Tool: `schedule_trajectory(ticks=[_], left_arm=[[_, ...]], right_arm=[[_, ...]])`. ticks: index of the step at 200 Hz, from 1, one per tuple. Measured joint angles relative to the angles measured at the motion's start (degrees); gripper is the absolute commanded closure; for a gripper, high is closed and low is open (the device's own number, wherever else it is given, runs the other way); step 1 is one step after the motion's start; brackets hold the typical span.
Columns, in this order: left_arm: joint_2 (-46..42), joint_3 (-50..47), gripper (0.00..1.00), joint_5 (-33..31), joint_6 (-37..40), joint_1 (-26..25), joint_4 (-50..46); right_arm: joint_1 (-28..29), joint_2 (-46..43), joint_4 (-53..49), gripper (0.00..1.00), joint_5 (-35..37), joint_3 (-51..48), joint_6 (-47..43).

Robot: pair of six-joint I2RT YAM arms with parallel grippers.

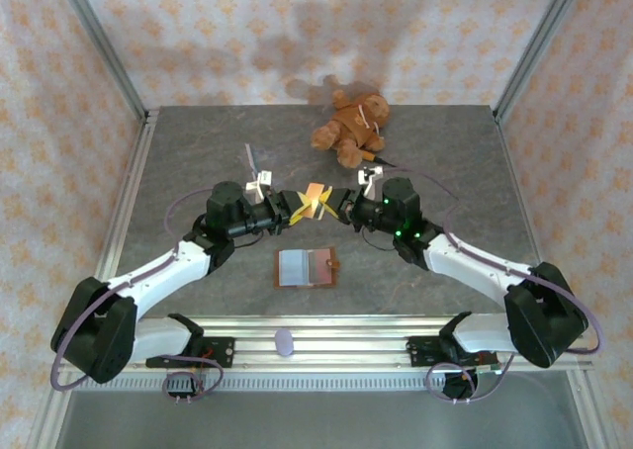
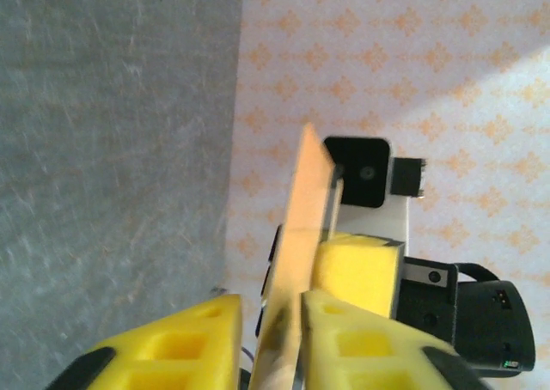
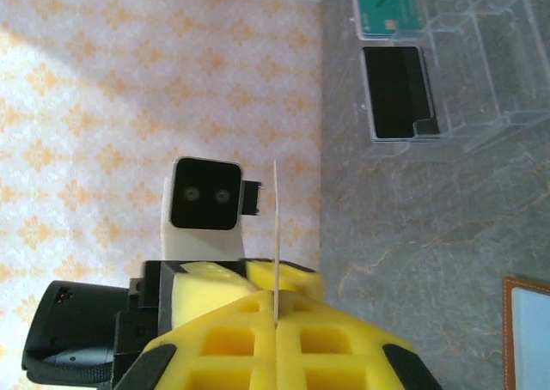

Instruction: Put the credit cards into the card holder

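Thin tan-orange card point(image 2: 305, 201) at lower centre, pinched edge-on by the closed right gripper point(image 3: 277, 302) — left gripper point(image 2: 271, 308) narrowly parted around it, clear tiered card holder point(image 3: 447, 72) seen upper right

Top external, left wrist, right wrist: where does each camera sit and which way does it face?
Top external: above and behind the bases, looking down on the table; both arms show, left gripper and right gripper meeting at a card.
Left wrist: on the left arm, facing the right gripper and the wall; left fingers show at the bottom.
Right wrist: on the right arm, facing the left wrist camera; right fingers show below.
Shared: both wrist views show the card edge-on.
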Motion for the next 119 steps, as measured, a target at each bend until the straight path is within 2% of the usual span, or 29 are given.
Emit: schedule_trajectory(ticks=[31, 66, 93, 119], left_arm=[[-1.6, 0.2, 0.7, 2.7, 3.0, 0.0, -2.2], [-4.6, 2.1, 0.73, 4.7, 11.8, 0.0, -13.4], [-6.5, 2.3, 0.72, 6.2, 15.8, 0.0, -17.8], [-6.5, 2.3, 0.73, 8.5, 16.3, 0.0, -18.1]], right_arm=[[-0.5, 0.0, -8.8, 1.0, -4.8, 5.3, -8.3], [-0.6, -0.5, -19.7, 1.0, -9.8, 8.4, -17.1], [-0.6, -1.3, -23.3, 1.0, -13.2, 8.7, -20.4], [-0.6, -1.8, -24.0, 1.0, -15.8, 8.7, -20.9]])
